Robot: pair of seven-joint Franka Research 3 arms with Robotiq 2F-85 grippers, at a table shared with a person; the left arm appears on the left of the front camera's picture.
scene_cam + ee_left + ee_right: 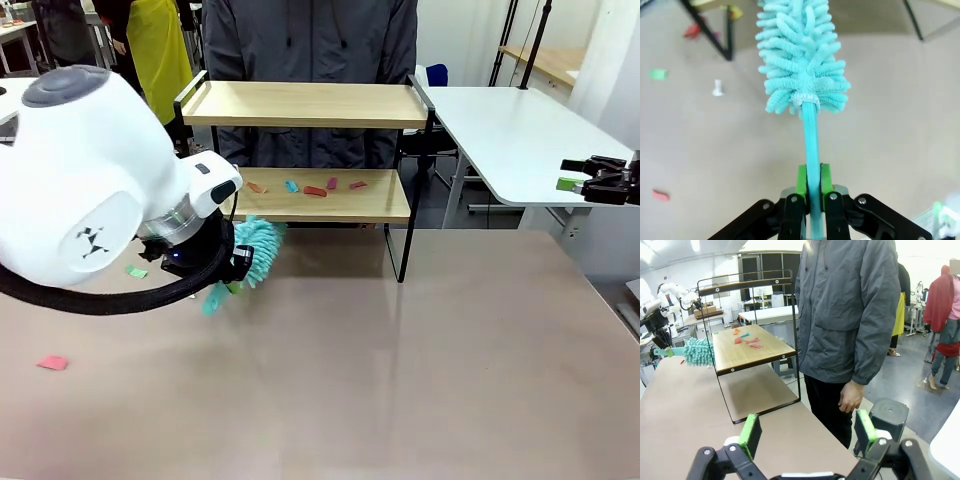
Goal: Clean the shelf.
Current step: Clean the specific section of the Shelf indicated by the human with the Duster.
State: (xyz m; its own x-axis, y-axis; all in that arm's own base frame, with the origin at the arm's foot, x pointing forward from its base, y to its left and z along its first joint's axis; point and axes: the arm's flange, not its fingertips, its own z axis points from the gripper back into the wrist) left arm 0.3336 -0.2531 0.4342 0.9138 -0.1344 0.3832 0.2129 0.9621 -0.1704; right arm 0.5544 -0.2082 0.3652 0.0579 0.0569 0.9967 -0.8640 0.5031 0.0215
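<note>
The two-tier light-wood, black-framed shelf (300, 103) stood at the far side of my table (420, 380). My left gripper (812, 177) clamped the fluffy teal duster (800, 55) by its handle, near the lower board. My right gripper (808, 432) gaped empty. Small coloured scraps (315, 190) littered that board.

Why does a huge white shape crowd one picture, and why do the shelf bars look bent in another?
Front view: the left arm sits near the lens, so it looms; the table shows a soft sheen. Right wrist view: the wide lens bows the shelf frame; the top left corner glares white. Left wrist view: the duster is sharp.
</note>
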